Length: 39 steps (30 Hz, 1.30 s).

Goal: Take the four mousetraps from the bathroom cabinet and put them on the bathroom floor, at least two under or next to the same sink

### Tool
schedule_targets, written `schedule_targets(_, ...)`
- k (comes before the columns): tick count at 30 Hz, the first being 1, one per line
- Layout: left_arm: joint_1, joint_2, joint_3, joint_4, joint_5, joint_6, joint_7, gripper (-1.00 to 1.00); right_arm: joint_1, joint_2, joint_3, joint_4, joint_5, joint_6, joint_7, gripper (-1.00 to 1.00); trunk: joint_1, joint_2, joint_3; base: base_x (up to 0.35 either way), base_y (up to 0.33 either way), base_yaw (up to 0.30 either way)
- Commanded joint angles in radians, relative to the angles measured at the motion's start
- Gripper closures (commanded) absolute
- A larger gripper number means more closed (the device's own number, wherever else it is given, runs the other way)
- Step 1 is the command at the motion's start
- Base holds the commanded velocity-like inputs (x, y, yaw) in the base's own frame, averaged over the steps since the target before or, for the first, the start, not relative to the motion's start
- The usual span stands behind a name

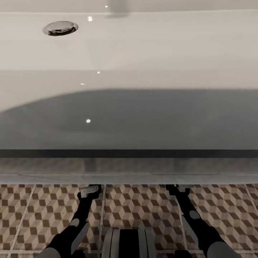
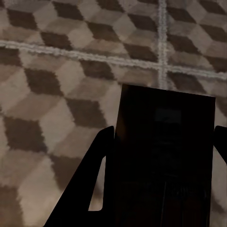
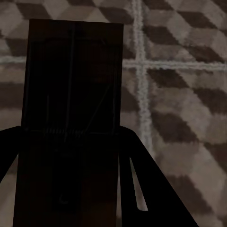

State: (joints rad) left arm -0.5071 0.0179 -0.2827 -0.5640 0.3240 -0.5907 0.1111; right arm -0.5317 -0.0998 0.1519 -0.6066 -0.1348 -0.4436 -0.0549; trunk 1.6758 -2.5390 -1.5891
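Observation:
The white bathroom sink (image 1: 143,50) spreads across the head view, its front panel (image 1: 129,122) in shadow. Below it lies the cube-patterned bathroom floor (image 1: 143,208). Both arms reach forward under the sink's front edge. My left gripper (image 1: 89,190) is shut on a mousetrap (image 2: 163,151), a dark flat board held between the fingers (image 2: 101,179) just above the tiles (image 2: 56,94). My right gripper (image 1: 178,189) is shut on another mousetrap (image 3: 73,104), whose wire spring and bar show faintly, with a finger (image 3: 142,184) beside it. The cabinet is out of view.
A chrome drain (image 1: 60,28) sits in the basin, and a blurred faucet (image 1: 117,8) shows at the far rim. The sink's lower edge (image 1: 129,178) overhangs the gripper tips. Pale grout lines (image 3: 141,66) cross the floor. My own base (image 1: 129,243) is at the bottom.

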Motion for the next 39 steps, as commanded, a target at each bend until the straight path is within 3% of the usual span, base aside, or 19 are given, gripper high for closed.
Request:
schedule_targets(1,-0.001,0.001,-0.009,-0.001,0.000,-0.004,0.015,1.00,-0.001,-0.001,0.008,0.001,-0.015,-0.004,-0.002,1.00,0.000,0.000,0.000,0.000,0.000,0.000)
schedule_targets(23,-0.003,0.002,-0.009,-0.029,-0.001,-0.009,0.015,1.00,-0.026,0.003,0.011,0.073,-0.017,0.005,-0.002,1.00,0.000,0.000,0.000,0.000,0.000,0.000)
schedule_targets(29,-0.014,0.001,-0.008,-0.027,0.000,0.057,0.015,1.00,-0.059,0.002,0.012,0.102,-0.016,0.017,-0.003,1.00,0.000,0.000,0.000,0.000,0.000,0.000)
schedule_targets(39,-0.043,-0.001,-0.007,-0.015,0.000,0.090,0.021,1.00,-0.102,-0.001,0.011,0.105,-0.013,0.104,-0.003,1.00,0.000,0.000,0.000,0.000,0.000,0.000)
